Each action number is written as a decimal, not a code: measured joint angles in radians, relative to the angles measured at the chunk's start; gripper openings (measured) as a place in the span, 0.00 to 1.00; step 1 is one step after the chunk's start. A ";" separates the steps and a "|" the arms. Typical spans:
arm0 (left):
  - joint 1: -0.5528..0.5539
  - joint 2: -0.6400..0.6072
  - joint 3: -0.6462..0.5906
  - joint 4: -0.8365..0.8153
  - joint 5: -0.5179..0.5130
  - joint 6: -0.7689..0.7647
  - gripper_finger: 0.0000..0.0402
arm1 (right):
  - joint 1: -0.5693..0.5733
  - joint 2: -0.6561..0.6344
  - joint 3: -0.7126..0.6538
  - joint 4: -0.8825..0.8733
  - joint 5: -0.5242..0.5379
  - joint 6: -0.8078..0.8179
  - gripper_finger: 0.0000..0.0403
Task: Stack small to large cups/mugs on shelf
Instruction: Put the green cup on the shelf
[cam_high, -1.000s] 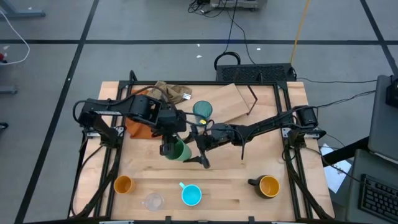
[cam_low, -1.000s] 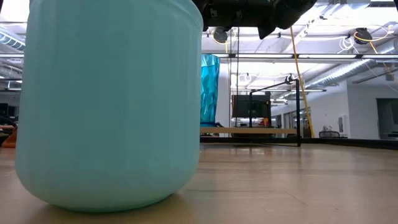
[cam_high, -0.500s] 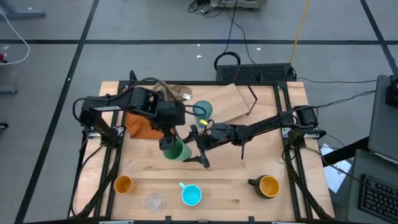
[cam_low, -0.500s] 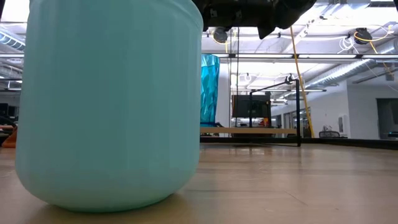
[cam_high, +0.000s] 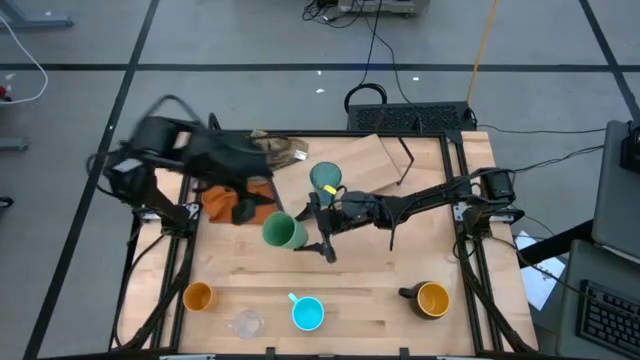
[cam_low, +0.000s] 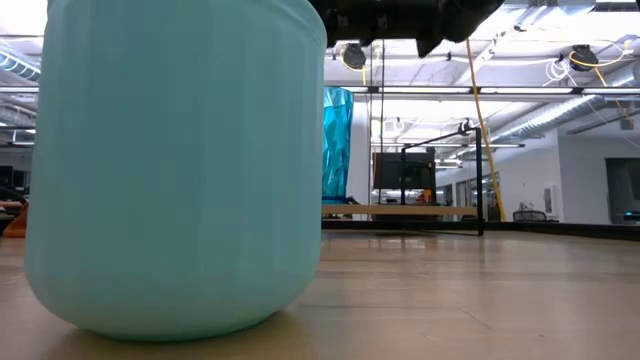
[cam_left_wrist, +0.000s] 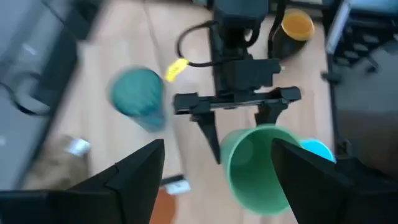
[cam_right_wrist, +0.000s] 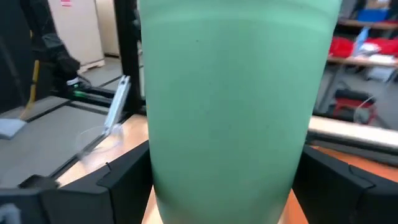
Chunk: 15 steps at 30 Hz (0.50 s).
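Mid-table, task thing: green cup sits between both arms, its mouth turned toward the left arm; it hangs well above the table.
Right gripper: fingers set wide on either side of the green cup, apparently clamped on its wall. A side grip probably leaves the mouth free for nesting.
Left gripper: fingers apart and empty, back toward the far-left corner over the cloth, clear of the cup.
Tumbler: upright just beyond the right gripper, near enough to be clipped by a far-side swing.
Shelf: askew at the far edge. A black leg shows above its board, so it seems not to stand on its legs.
Near edge: orange cup, glass and blue mug sit in a loose row, with the black mug apart to the right.
Open room: bare wood lies between the green cup and that row, and right of centre. That is the safest way out.
Step, judged: stacking not begun, since no cup sits inside another or on the shelf.
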 joint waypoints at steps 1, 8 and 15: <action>-0.019 -0.024 0.000 0.000 -0.049 0.000 0.74 | -0.004 -0.018 0.000 0.000 0.017 -0.015 0.76; -0.242 -0.182 0.000 0.001 -0.413 -0.114 0.74 | -0.012 -0.183 0.000 -0.135 0.122 -0.120 0.76; -0.515 -0.242 -0.001 0.000 -0.679 -0.126 0.74 | -0.012 -0.344 0.000 -0.322 0.248 -0.188 0.76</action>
